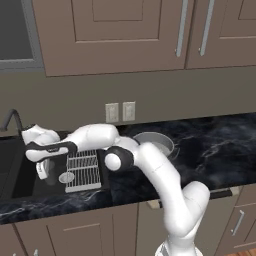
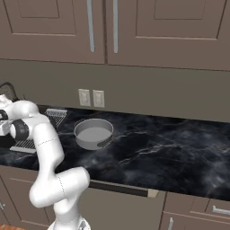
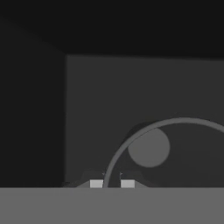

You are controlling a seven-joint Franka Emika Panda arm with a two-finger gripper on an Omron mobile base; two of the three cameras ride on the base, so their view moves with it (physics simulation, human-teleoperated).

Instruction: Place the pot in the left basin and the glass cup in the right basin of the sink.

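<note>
Gripper open around the glass cup rim, low in the right basin — pot on counter

Flat, even rendered light in both base views; hand view dim, murky, low-contrast.

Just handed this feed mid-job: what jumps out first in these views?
The white arm stretches left over the black sink, its pincer down in the right basin beside the white wire rack, with the glass cup at the pincer. In the hand view the cup's rim runs between the fingertips. The pot sits on the dark marble counter, not yet in a basin.
</note>
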